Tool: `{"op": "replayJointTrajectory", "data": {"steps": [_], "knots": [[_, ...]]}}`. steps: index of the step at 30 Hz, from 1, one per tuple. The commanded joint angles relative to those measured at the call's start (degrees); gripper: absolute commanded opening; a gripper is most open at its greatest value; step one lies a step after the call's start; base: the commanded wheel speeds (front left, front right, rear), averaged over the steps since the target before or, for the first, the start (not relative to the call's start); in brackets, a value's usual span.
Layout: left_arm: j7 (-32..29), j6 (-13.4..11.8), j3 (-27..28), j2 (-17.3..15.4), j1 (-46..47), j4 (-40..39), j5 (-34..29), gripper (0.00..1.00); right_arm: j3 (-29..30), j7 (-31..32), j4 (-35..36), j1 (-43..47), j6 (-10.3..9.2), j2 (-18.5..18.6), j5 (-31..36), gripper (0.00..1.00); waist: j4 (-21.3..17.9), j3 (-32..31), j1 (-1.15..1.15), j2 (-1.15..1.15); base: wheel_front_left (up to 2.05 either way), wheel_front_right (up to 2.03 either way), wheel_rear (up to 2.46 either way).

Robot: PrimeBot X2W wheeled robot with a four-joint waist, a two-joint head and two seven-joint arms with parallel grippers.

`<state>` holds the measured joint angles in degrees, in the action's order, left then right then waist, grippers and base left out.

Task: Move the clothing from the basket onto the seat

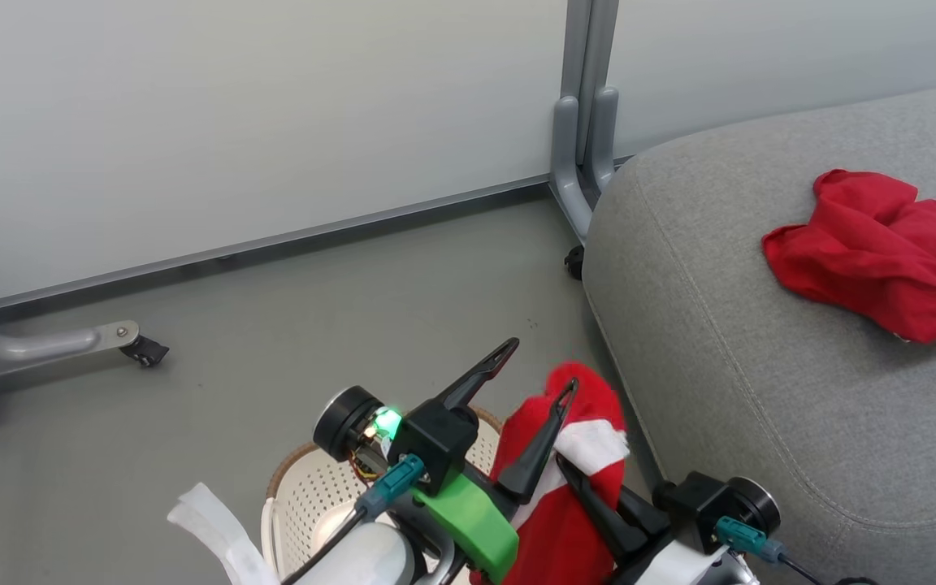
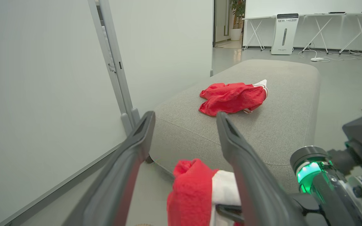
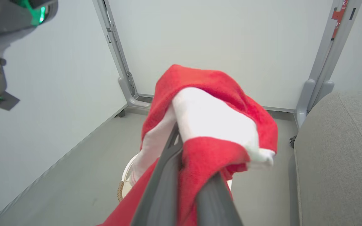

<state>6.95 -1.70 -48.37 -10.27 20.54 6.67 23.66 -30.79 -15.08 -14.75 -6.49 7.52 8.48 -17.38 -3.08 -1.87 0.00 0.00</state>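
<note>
- Right hand (image 3: 181, 147) had its two dark fingers closed tight on a red garment (image 3: 218, 94) with a white panel. The cloth was bunched over the fingertips and trailed away below them.
- Left hand (image 1: 540, 364) stood wide open and held nothing, though one of its fingers lay right against that same cloth.
- That garment hung over the basket (image 1: 293, 479), which sat on the floor (image 1: 314, 309). It was near the rounded edge of the seat (image 1: 760, 390) but not yet over the cushion.
- To my eye, the main risk was the trailing part. It could snag on the open left finger beside it as the right arm swung across, and be tugged out of the pinch.
- The grip seemed to be on a loose fold and not on the bulk of the fabric, so a quick swing might let it slide free. It would then land on the floor between basket and seat.
- A low carry could also drag the hanging end against the seat's side and leave it draped over the edge.
- Counted: two red garments, one held and a second garment (image 1: 874, 252) lying crumpled on the seat.
- Also counted: one basket, one seat and two hands.
- Most of the basket's inside was hidden behind the arms, so I could not tell whether more clothing lay in it.
</note>
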Motion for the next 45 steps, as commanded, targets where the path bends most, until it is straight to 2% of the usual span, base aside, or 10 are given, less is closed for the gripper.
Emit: {"op": "replayJointTrajectory", "data": {"steps": [1, 14, 21, 27, 35, 40, 45], "knots": [[0.04, -0.15, 0.16, -0.42, -0.41, 0.18, 0.12, 1.00, 0.23, -0.13, 0.33, 0.20, -0.06, 0.32, -0.26, 0.00, -0.06, 0.11, 0.00, 0.00, 0.00, 0.00, 0.00], [0.88, -0.80, 0.21, -1.00, -0.75, 0.85, 0.50, 1.00, 1.62, -0.13, 1.17, 0.09, -0.06, 0.62, 0.60, 0.00, -0.41, 1.31, 0.00, 0.00, 0.00, 0.00, 0.00], [2.31, -2.29, 1.04, -2.44, -1.45, 3.30, -0.15, 1.00, 4.11, -0.14, 3.76, -0.37, -0.06, 1.12, 2.05, 0.00, -2.66, 3.21, 0.00, 0.00, 0.00, 0.00, 0.00], [4.92, -3.47, 2.18, -3.79, -2.13, 5.46, -0.67, 1.00, 6.88, -0.13, 7.87, -0.82, -0.06, 1.48, 3.69, 0.00, -7.01, 6.93, 0.00, 0.00, 0.00, 0.00, 0.00], [7.30, -4.44, 4.55, -5.79, -2.50, 5.47, -1.36, 1.00, 11.29, -0.13, 14.16, 0.88, -0.06, 0.94, 5.55, 0.00, -15.08, 12.58, 0.00, 0.00, 0.00, 0.00, 0.00], [7.78, -5.98, 5.73, -7.62, -1.52, 4.80, -3.11, 1.00, 13.31, -0.13, 17.26, 1.82, -0.06, 0.08, 6.60, 0.00, -20.50, 15.96, 0.00, 0.00, 0.00, 0.00, 0.00], [8.01, -5.81, 5.81, -8.77, -0.48, 3.88, -4.33, 1.00, 15.22, -0.13, 19.48, 2.67, -0.06, -0.84, 7.43, 0.00, -24.58, 18.84, 0.00, 0.00, 0.00, 0.00, 0.00]]}}
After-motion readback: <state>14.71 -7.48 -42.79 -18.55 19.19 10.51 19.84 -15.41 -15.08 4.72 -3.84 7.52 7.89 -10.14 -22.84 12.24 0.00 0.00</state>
